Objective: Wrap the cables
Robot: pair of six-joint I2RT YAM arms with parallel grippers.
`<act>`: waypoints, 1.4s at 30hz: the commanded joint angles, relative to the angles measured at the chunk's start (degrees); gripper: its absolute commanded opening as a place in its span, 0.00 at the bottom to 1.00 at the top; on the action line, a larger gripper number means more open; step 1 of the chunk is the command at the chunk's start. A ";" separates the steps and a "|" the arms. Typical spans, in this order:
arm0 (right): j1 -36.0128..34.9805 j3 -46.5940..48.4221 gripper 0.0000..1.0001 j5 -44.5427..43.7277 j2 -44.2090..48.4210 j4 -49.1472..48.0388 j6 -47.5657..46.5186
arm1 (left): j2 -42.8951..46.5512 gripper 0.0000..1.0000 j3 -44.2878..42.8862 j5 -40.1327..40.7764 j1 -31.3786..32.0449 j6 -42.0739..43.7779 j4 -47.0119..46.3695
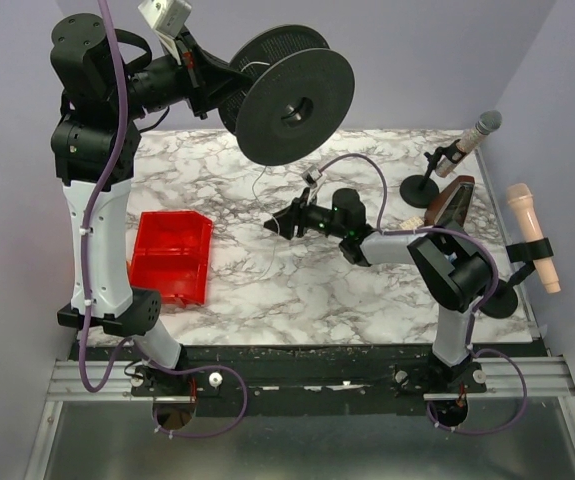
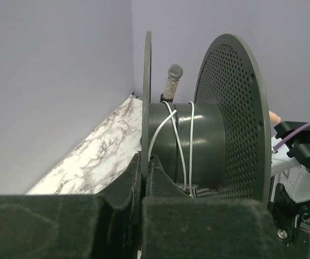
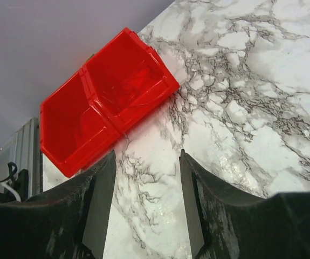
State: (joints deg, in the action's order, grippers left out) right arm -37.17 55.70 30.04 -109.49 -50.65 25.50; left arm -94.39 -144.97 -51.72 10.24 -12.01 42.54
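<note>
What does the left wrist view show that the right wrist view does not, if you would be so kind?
Only the left wrist view shows the left gripper shut on a flange of the dark spool, the white cable looped round its hub, and a microphone behind. Only the right wrist view shows the right gripper, open above the table, and the red bin beyond it. Both show the marble table and the lilac wall.

Dark fingers (image 3: 63,216) stand spread apart over the marble table (image 3: 262,81), a red bin (image 3: 106,102) beyond them.
</note>
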 commanded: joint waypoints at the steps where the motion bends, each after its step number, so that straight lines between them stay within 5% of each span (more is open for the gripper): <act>1: -0.45 2.30 0.59 -2.52 1.39 2.64 1.04 | 0.35 0.00 -2.51 -0.83 -0.04 -1.17 -3.61; 13: -0.45 10.74 0.67 -2.01 2.00 21.99 5.80 | 0.70 0.00 -2.87 -1.54 -0.04 0.23 -2.47; 17: -0.27 5.40 0.76 -5.42 6.56 21.13 -1.39 | 0.70 0.00 -2.78 -1.54 -0.04 0.67 -2.38; 22: -0.19 0.56 0.76 -7.62 11.22 23.93 -14.40 | 0.52 0.00 -3.04 -1.45 -0.04 1.02 -2.29; 27: -2.38 -8.57 0.77 -12.11 15.71 11.06 -20.31 | 0.00 0.00 -3.48 -1.54 -0.04 0.41 -2.99; 36: -13.28 -15.18 0.79 -5.27 12.55 -12.69 -31.82 | 0.26 0.00 -3.39 -1.89 -0.04 -0.47 -3.79; 42: -14.07 -13.52 0.80 0.28 11.49 -11.40 -34.46 | 0.78 0.00 -3.31 -2.06 -0.04 -0.21 -3.52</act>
State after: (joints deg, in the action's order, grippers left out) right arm -51.09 41.63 25.85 -97.10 -56.95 -4.27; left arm -94.85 -146.54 -52.51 10.24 -11.20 42.48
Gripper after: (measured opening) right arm 0.793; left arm 0.021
